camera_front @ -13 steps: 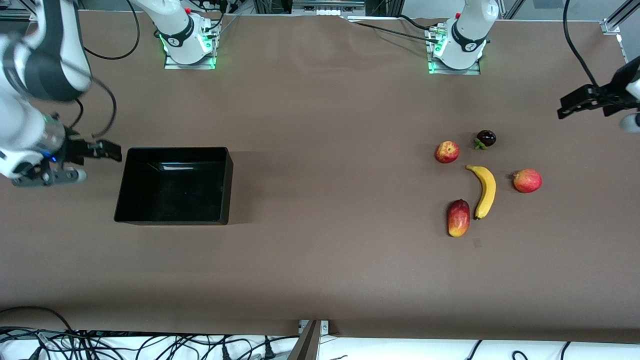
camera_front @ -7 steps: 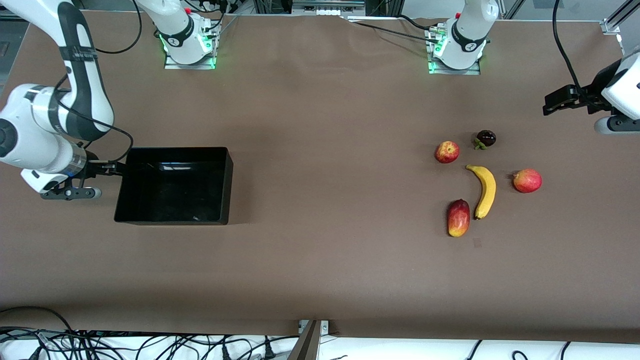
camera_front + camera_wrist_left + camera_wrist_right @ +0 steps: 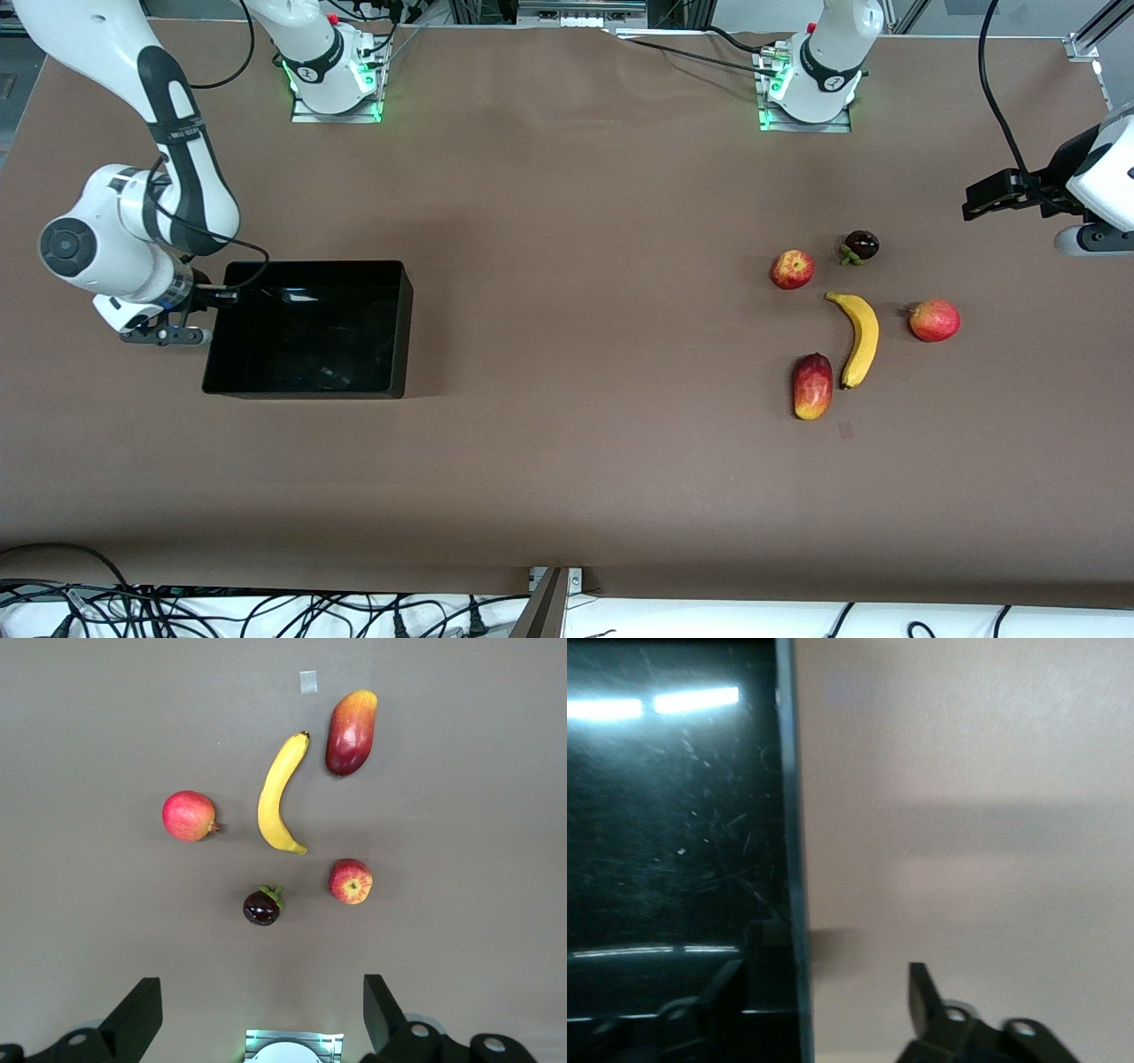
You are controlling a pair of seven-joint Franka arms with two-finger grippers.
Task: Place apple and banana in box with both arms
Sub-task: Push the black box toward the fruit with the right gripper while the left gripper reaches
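The apple and the yellow banana lie on the table toward the left arm's end, the banana nearer the front camera. The black box stands empty toward the right arm's end. My right gripper is low at the box's end wall. Its jaws are open and straddle that wall, one finger inside and one outside. My left gripper hangs open and empty over bare table past the fruits.
Three more fruits lie round the banana: a pinkish-red round one, a red-and-yellow mango-like one and a small dark one. A wide stretch of brown table separates box and fruits.
My right arm has swung in toward the box and come down, so its jaws now straddle the end wall and stand a little narrower. The left gripper has shifted only slightly.
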